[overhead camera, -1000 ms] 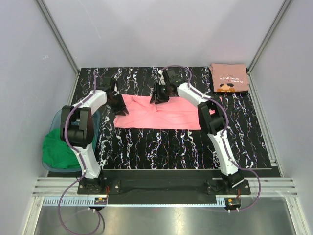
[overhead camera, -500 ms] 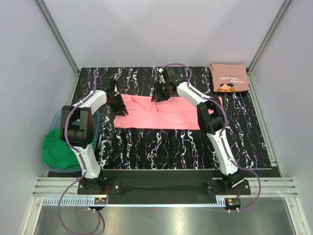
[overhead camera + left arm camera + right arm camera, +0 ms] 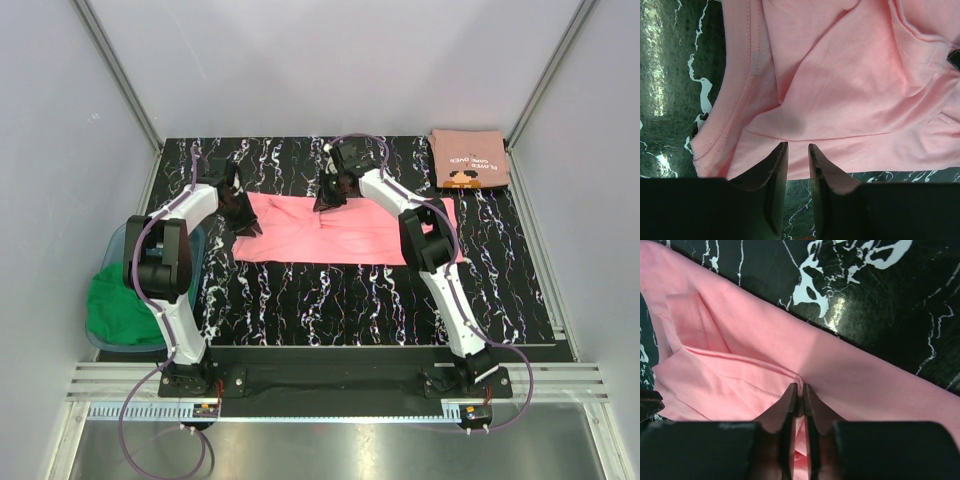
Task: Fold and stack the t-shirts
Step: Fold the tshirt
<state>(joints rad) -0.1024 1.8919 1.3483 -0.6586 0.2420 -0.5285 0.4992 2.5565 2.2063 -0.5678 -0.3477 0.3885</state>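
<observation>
Right hand [image 3: 800, 386] pinches pink t-shirt [image 3: 865, 385] — at its far edge

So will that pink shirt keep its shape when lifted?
Probably floppy: the pink t-shirt lies wrinkled and folded over itself. It would likely sag below the pinch of the right gripper. Looks thin, so probably light.

Both my white arms are stretched far forward, wrists pitched down. My black two-finger left gripper [image 3: 797, 146] sits low, fingers a narrow slit apart; they pinch nothing. My black right gripper [image 3: 801, 387] is clamped tight on a fold of the bright pink cloth t-shirt [image 3: 740, 345].
</observation>
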